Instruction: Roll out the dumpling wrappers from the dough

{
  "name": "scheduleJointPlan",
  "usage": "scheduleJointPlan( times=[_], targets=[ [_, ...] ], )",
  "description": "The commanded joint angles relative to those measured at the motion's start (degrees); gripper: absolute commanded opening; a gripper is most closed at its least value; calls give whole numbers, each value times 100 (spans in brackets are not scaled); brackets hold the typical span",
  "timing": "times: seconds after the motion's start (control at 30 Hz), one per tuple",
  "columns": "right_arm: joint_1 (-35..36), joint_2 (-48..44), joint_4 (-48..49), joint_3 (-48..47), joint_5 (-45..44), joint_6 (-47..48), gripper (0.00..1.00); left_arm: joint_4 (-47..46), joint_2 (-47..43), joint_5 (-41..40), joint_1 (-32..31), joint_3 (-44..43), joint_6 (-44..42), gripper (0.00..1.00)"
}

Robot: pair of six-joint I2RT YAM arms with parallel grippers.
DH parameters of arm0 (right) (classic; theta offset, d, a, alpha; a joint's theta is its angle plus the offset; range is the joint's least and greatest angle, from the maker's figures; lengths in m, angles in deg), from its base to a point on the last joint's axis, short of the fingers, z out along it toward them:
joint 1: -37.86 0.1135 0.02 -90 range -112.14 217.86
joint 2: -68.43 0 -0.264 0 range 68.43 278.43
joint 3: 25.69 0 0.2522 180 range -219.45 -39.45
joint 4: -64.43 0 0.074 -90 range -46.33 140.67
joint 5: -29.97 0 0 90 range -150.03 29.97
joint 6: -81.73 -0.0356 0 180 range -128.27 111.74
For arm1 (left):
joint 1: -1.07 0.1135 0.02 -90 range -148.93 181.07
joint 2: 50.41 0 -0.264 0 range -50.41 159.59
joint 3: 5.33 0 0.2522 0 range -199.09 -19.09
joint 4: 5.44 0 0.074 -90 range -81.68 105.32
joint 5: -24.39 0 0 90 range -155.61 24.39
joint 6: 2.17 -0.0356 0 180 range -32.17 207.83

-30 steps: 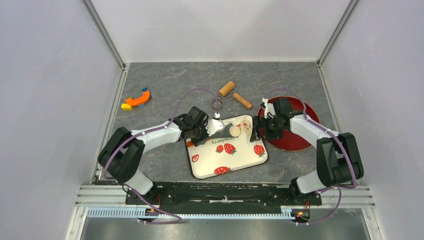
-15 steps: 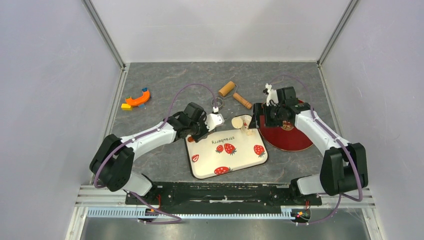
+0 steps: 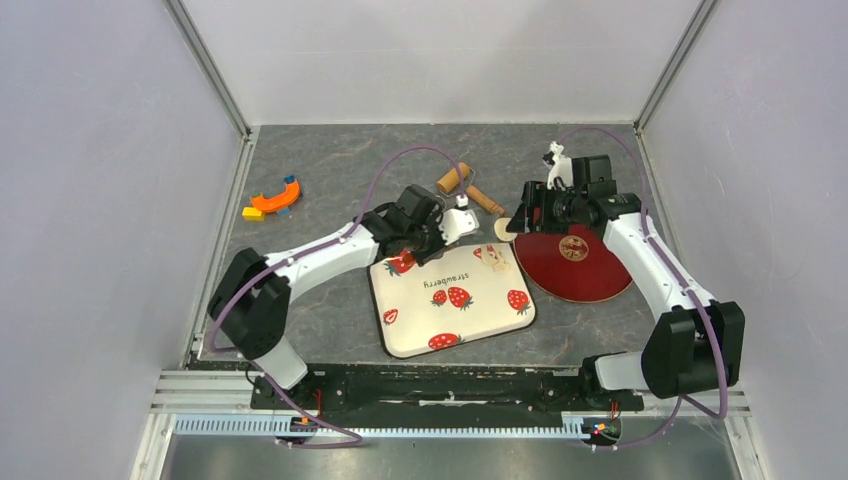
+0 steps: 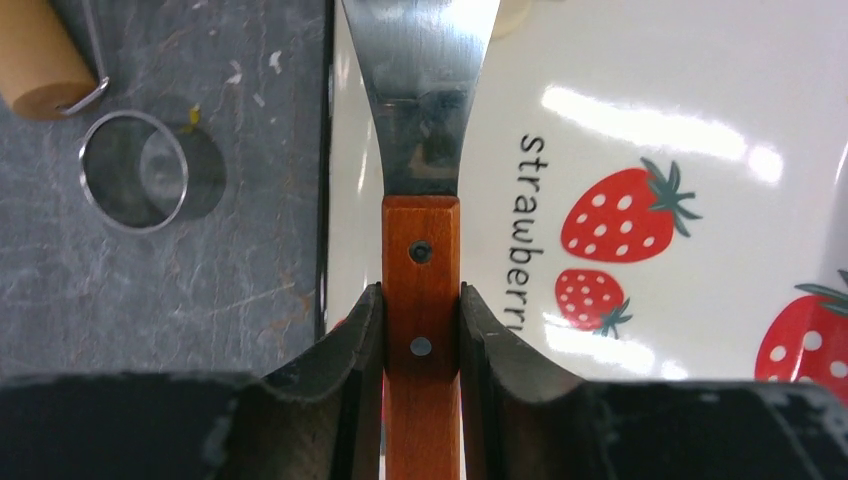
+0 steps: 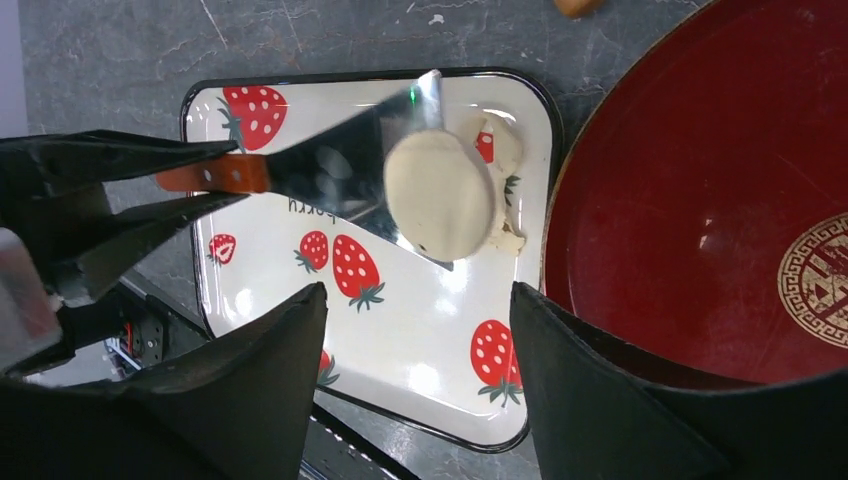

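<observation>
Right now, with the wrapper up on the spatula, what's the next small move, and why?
Probably shift the left gripper rightward until the spatula blade is over the red plate. The round wrapper lies on the blade tip, just short of the plate's rim; the right gripper hangs open above.

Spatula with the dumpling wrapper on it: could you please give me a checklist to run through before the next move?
1. Left hand grips the spatula: ok, both fingers clamp the wooden handle.
2. Dumpling wrapper sits securely on the blade: not ok, part of it hangs past the blade's end.
3. Wrapper is whole: ok, round and untorn in the right wrist view.
4. Red plate has room to take it: ok, nothing lies on the part that shows.
5. Right hand is free to help: ok, open and holding nothing.
6. Wrapper will slide off the blade cleanly: cannot tell.
</observation>
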Motion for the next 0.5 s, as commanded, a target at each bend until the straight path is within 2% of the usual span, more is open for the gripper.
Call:
scheduleJointPlan(
  times=[0.0, 0.13, 0.23, 0.47],
  targets=[
    [-193, -192, -193, -213, 90, -66, 66, -24, 467, 132, -326, -706, 271, 2],
    [-469, -297, -265, 75, 45, 25, 55, -4, 1014, 84, -651, -1351, 419, 2],
    [-633, -356, -274, 197, 23, 88, 39, 121, 1443, 38, -856, -1878, 419, 2],
    [-864, -302, -300, 543, -255, 231, 15, 596, 2363, -65, -1132, -3136, 499, 2]
  ],
)
